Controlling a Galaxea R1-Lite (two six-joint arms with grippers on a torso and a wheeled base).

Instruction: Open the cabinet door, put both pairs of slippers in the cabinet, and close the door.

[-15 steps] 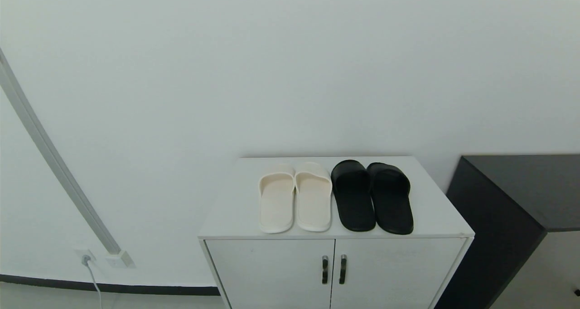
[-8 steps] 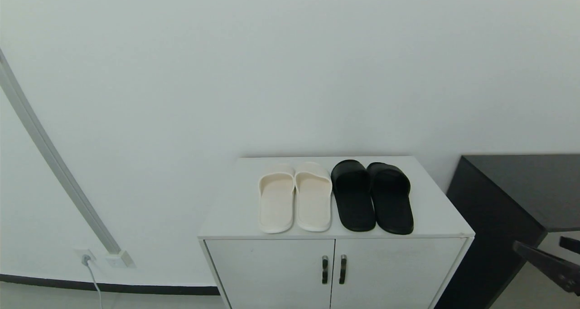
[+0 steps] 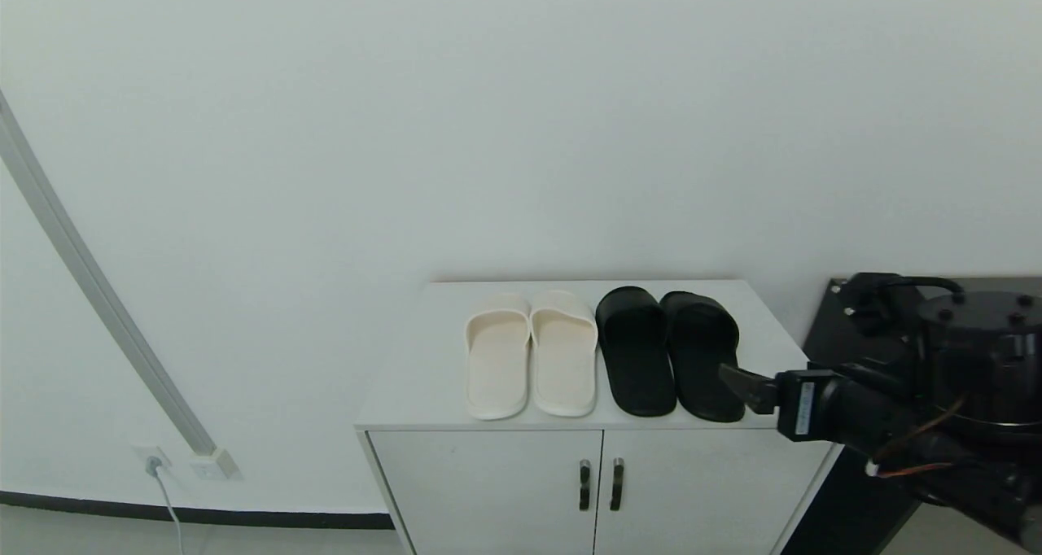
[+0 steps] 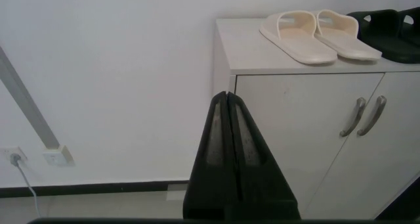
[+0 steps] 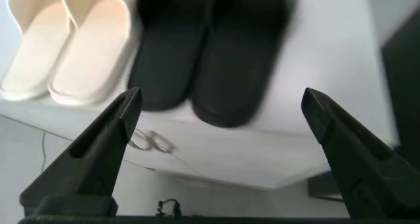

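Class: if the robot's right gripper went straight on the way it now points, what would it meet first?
Probably the rightmost black rubber slipper on the white cabinet top; the open right gripper frames it, though depth is unclear.

Head view looks down at the cabinet (image 3: 407, 392) front. Left wrist view looks from low, farther off; right wrist view close above. All share the slippers (image 3: 562, 360).
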